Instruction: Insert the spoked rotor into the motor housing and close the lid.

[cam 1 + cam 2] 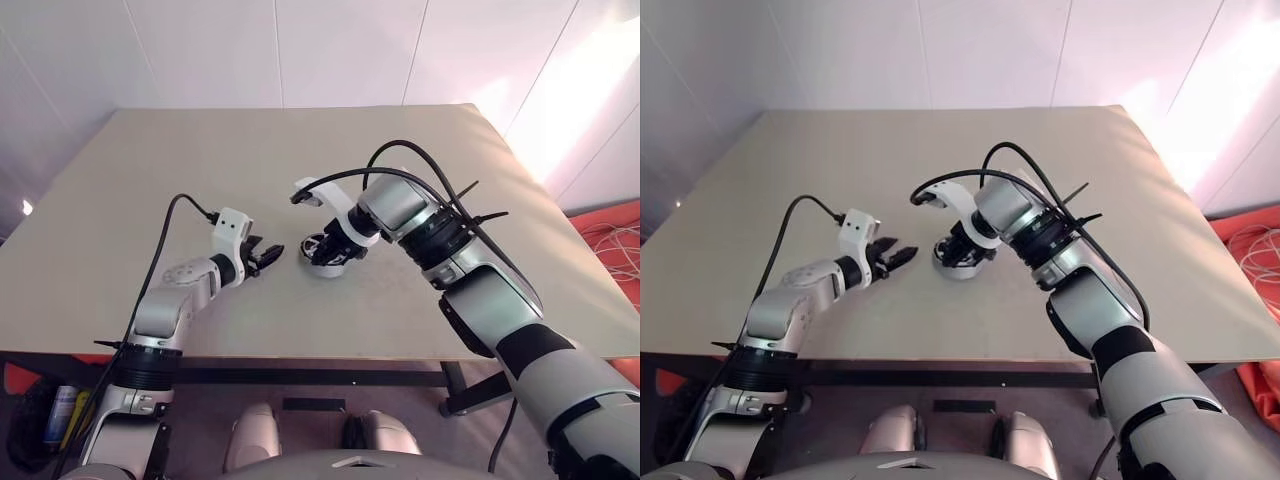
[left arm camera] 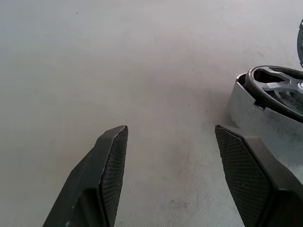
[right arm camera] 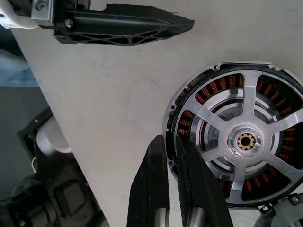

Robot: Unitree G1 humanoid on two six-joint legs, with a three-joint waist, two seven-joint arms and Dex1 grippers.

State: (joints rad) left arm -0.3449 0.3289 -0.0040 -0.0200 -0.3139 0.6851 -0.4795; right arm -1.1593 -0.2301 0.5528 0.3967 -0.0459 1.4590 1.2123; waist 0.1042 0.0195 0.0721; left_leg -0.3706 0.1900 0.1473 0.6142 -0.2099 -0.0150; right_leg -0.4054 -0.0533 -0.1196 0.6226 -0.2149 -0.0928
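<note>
At the middle of the table (image 1: 150, 200), well in from every edge, the motor housing (image 3: 189, 101) sat flat with the spoked rotor (image 3: 246, 142) lying in its ring of copper windings. I had the right gripper (image 3: 171, 156) over the housing's rim, its two fingers pressed together on the thin metal edge. The left gripper (image 2: 170, 137) hovered just beside the housing on its left, fingers spread and empty. I could not make out the lid with any certainty. By my reading, the rotor was stiff, thin-rimmed metal, light but slick, best taken across the rim or by one spoke, never by the hub. The housing looked heavy enough to stay put, though its exposed windings seemed fragile and wanted no fingertip dragged over them.
</note>
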